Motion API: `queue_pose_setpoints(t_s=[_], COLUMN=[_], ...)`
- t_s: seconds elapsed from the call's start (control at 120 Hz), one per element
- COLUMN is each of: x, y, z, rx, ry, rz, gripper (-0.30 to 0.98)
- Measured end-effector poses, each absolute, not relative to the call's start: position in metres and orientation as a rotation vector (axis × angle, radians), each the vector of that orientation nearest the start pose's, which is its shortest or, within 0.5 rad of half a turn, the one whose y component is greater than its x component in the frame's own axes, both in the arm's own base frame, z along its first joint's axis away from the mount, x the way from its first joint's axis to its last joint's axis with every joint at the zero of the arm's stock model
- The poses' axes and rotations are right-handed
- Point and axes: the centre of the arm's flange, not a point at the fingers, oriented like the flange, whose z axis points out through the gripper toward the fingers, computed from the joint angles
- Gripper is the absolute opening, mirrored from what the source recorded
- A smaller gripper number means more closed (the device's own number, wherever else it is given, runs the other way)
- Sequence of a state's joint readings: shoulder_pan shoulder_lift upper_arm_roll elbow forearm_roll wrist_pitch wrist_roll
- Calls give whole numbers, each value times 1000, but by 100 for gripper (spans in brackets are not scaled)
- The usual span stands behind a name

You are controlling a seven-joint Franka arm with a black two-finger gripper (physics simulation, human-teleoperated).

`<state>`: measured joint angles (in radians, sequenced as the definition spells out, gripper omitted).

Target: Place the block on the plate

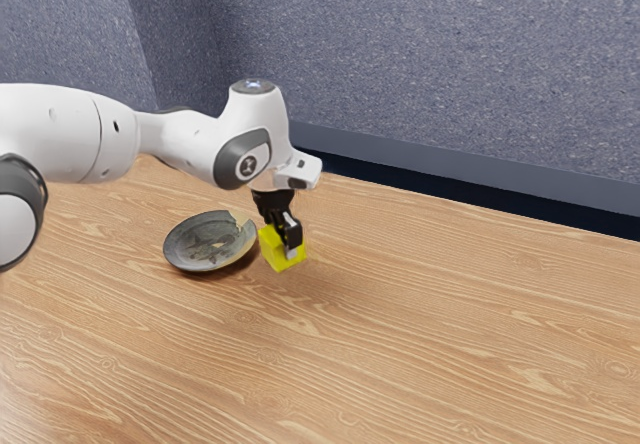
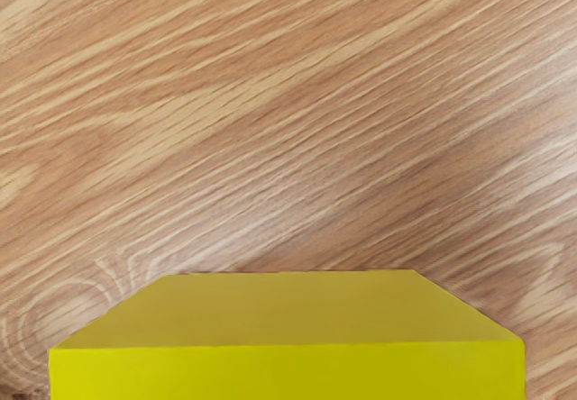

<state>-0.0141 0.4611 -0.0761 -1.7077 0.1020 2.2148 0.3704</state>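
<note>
My gripper (image 1: 284,236) points down at the yellow block (image 1: 270,250), shut on it. One finger lies against the block's near side; the far finger is hidden behind the block. In the wrist view the yellow block (image 2: 288,371) looms large at the lower edge, its side face slanting away toward the table. Just beside the block, on the exterior view's left, lies a dark grey plate (image 1: 187,248) with a chipped-looking rim and worn marks. I cannot tell whether the block touches the tabletop.
The wooden table (image 1: 420,334) spreads around the plate and block. A dark ledge (image 1: 470,186) and a speckled blue-grey wall (image 1: 420,64) stand behind it. The arm reaches in above the table from the exterior view's left.
</note>
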Motion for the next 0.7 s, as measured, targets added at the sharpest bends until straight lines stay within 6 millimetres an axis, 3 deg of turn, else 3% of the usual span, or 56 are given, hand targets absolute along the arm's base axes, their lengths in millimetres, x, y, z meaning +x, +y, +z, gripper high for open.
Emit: queue_pose_setpoints(t_s=[0.175, 0.475, 0.7], x=[670, 670, 671], y=[3, 70, 109], z=[330, 339, 320], rx=[-2987, -3012, -3029], ry=[692, 621, 610], rz=[-37, -38, -6], gripper=[40, 40, 40])
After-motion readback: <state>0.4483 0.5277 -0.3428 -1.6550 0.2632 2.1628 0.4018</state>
